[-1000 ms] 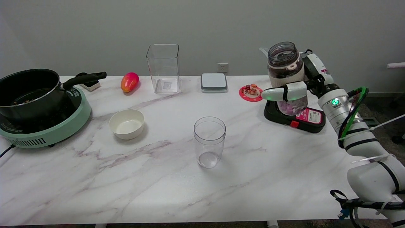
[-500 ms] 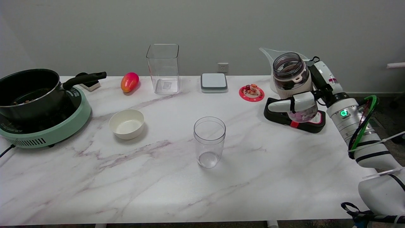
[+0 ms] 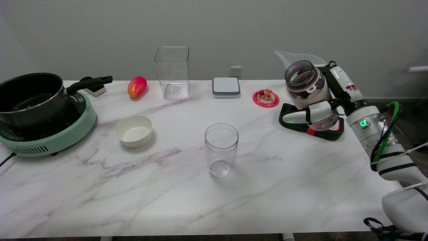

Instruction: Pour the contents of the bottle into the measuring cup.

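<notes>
Step in hand: carry to pour. Right hand wrapped around open bottle, held tilted over the black case near the worktop's right edge. Measuring cup: upright, centre, well apart. Next: leftward travel across bare marble, then tipping over the rim.

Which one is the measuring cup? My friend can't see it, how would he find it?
Look at the white marble table. Near its middle, alone, stands the measuring cup: a round, clear, empty tumbler. The other clear container is taller, square and stands at the back by the wall.
</notes>
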Controlling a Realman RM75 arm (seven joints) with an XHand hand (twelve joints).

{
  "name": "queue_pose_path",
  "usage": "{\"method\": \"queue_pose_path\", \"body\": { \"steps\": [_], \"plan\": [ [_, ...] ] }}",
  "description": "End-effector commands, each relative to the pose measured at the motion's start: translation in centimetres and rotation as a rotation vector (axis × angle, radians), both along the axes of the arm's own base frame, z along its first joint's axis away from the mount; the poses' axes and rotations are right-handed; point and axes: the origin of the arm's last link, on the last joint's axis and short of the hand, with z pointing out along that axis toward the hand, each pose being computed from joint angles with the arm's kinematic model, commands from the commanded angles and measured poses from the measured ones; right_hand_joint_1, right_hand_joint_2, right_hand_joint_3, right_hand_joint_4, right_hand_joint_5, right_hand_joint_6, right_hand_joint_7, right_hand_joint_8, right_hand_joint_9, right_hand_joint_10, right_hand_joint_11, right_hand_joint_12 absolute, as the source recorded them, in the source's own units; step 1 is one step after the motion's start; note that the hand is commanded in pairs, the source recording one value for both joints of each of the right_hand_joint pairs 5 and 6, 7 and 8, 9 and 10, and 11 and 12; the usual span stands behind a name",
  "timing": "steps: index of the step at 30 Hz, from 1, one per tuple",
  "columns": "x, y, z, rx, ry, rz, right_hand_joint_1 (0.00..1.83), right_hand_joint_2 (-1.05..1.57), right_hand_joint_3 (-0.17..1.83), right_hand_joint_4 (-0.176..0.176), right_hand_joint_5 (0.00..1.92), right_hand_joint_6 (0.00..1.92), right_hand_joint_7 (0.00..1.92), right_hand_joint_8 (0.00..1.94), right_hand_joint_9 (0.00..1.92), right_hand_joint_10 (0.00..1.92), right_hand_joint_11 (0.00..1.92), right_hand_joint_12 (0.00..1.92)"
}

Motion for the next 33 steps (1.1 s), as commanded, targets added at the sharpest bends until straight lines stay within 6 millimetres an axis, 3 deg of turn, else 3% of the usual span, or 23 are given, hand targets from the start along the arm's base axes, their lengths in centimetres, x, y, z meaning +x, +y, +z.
{"method": "queue_pose_path", "body": {
  "steps": [1, 20, 33],
  "plan": [
    [1.2, -0.5, -2.5, 0.056, 0.135, 0.053, 1.32, 1.57, 0.22, 0.0, 1.92, 1.92, 1.92, 1.92, 1.72, 1.72, 1.34, 1.34],
    [2.1, -3.1, -6.6, 0.098, 0.466, 0.105, 1.34, 1.54, 0.24, 0.0, 1.92, 1.92, 1.92, 1.92, 1.69, 1.69, 1.32, 1.32],
    [1.6, -2.6, -8.4, 0.084, 0.585, 0.155, 1.34, 1.53, 0.25, 0.0, 1.92, 1.92, 1.92, 1.92, 1.7, 1.7, 1.32, 1.32]
  ]
}}
